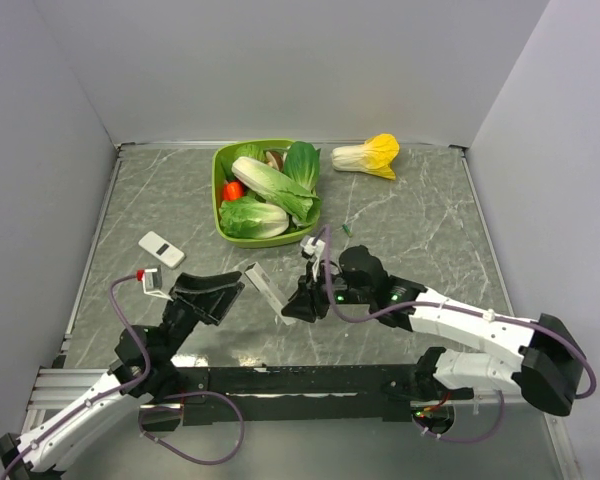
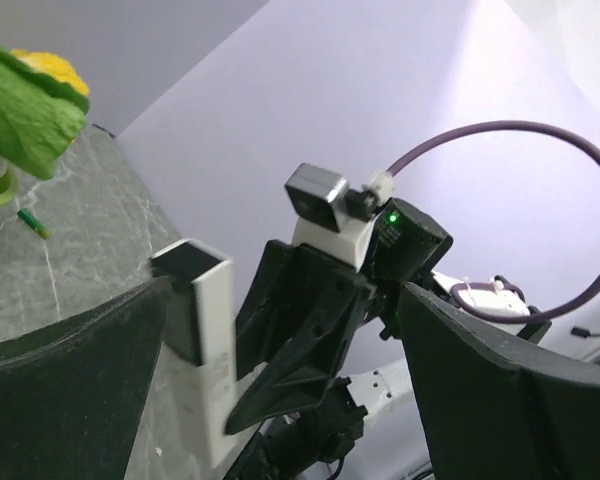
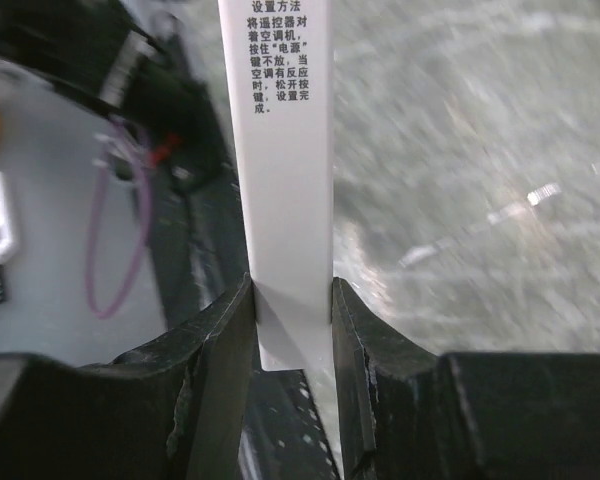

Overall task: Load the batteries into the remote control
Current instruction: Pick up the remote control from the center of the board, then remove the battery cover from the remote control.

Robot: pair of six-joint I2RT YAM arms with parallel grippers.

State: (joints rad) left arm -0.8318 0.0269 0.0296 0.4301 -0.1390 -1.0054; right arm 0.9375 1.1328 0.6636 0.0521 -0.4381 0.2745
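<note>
**A:** Top view: my right gripper (image 1: pixel 295 305) clamps the remote control (image 1: pixel 262 283); my left gripper (image 1: pixel 212 287) gapes empty beside it. Batteries (image 1: pixel 348 230)?

**B:** Lying by the basket (image 1: pixel 217 190), untouched.

**A:** Left wrist: the remote's black end faces me, nothing loaded that I see.

**B:** Right wrist: fingers (image 3: pixel 215 345) pinch the white casing. I judge all loading remains.

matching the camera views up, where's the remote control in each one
top external: the remote control is at the centre, slanting up-left out of the right gripper.
left wrist: lower left, an upright white bar.
right wrist: top centre, clamped between the fingers.
shared landmark: the right gripper holding it.
</note>
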